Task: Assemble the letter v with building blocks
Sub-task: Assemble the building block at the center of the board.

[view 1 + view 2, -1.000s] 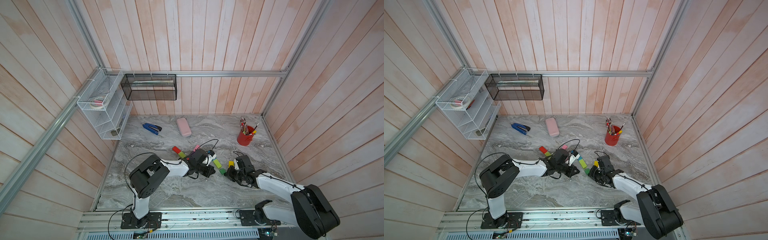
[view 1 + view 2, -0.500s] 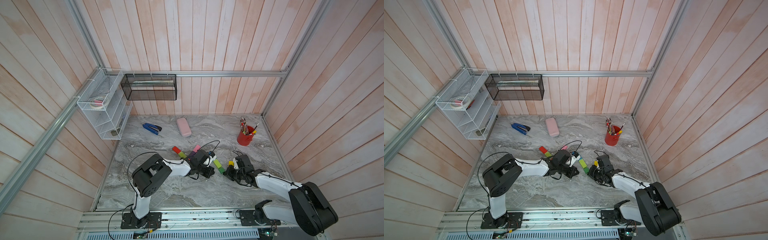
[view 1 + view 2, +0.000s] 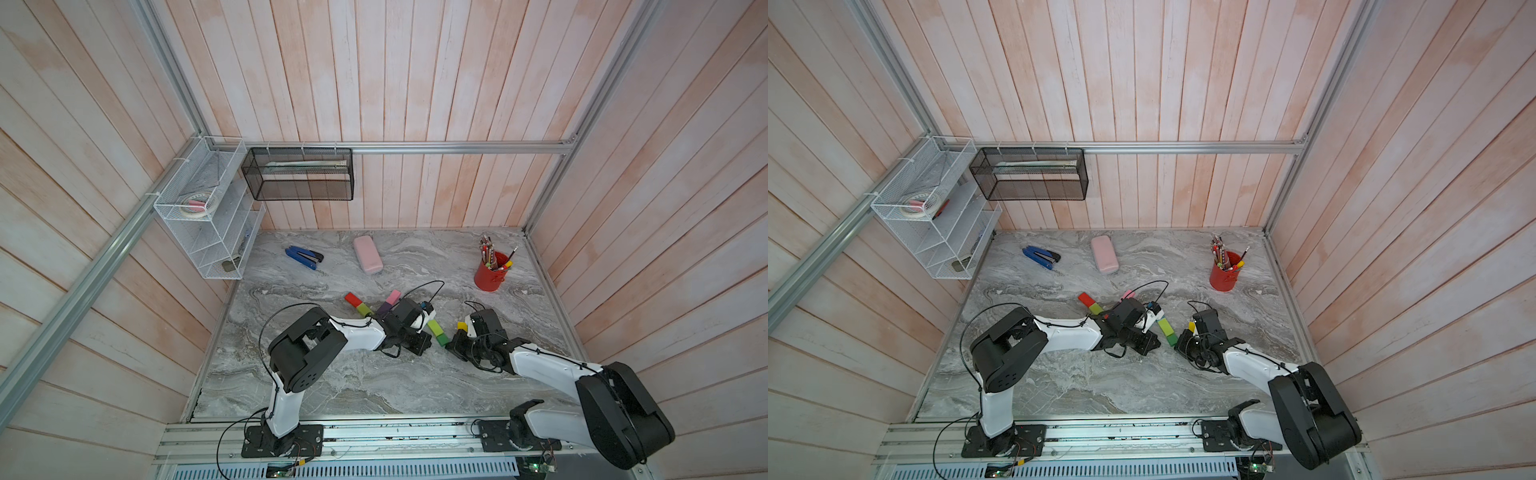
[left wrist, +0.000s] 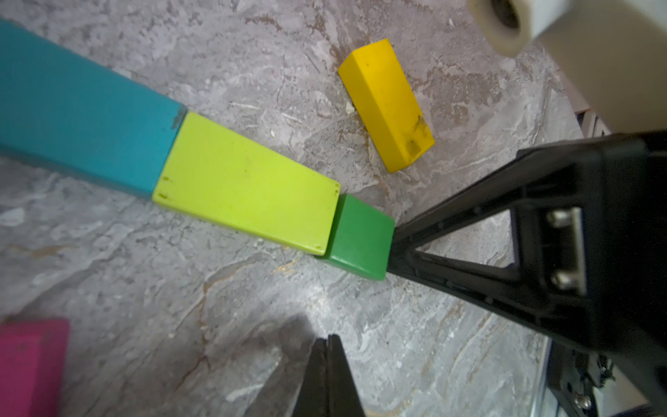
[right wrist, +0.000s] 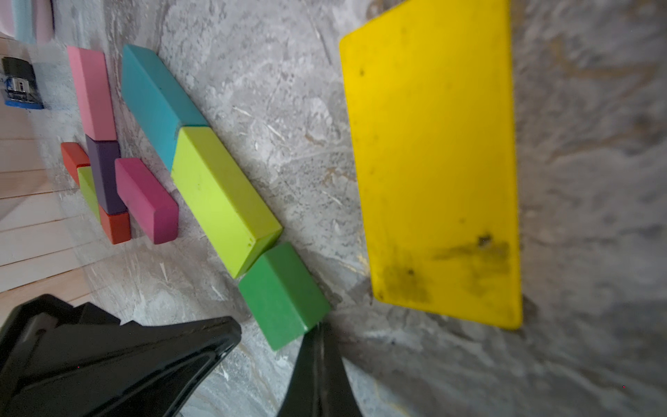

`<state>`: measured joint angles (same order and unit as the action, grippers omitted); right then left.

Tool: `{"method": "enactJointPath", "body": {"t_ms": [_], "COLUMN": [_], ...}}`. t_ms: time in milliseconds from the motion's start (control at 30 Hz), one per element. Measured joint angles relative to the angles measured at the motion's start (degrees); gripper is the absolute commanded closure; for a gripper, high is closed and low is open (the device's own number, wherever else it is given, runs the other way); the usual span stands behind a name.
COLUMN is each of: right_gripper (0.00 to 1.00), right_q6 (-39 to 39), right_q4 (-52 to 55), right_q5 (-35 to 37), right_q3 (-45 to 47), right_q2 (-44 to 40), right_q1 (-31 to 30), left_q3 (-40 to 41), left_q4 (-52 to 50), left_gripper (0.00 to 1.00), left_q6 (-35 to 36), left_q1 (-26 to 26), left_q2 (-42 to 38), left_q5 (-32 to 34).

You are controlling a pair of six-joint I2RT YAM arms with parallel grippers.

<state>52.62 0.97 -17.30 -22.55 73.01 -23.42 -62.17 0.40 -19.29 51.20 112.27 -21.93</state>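
A teal block [image 4: 79, 112], a lime block [image 4: 249, 187] and a green cube [image 4: 361, 238] lie end to end in a slanted row. A yellow block [image 4: 386, 104] lies apart beside it. In the right wrist view, pink [image 5: 92, 94] and purple blocks form another line beside a magenta block, crossing red [image 5: 74, 159], lime [image 5: 86, 187] and red [image 5: 115, 227] pieces. My left gripper [image 4: 328, 341] is shut and empty over bare table near the cube. My right gripper [image 5: 321, 326] is shut, its tip touching the green cube's [image 5: 283, 296] end. Both top views show the cube [image 3: 440, 340] [image 3: 1171, 340] between the two grippers.
A blue and black stapler [image 3: 303, 257] and a pale pink case [image 3: 368, 259] lie at the back. A red pencil cup [image 3: 490, 274] stands at the back right. A white wire shelf [image 3: 208, 232] and a black mesh basket [image 3: 299, 174] hang on the walls.
My right gripper has edged a little leftward up to the green cube. The left arm has shifted slightly; the blocks lie where they were.
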Motion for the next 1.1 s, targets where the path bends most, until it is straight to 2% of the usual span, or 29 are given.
{"method": "enactJointPath", "body": {"t_ms": [1100], "right_gripper": [0.96], "right_q6": [-1.70], "right_q4": [0.37], "right_q5": [-0.42], "right_q3": [-0.31], "right_q2": [0.24], "right_q1": [1.14], "left_q3": [-7.78], "left_q4": [-5.20], "left_gripper": [1.00], "left_q6": [1.51], "left_q1": [1.75], "left_q2": [4.50], "left_q5": [4.02]}}
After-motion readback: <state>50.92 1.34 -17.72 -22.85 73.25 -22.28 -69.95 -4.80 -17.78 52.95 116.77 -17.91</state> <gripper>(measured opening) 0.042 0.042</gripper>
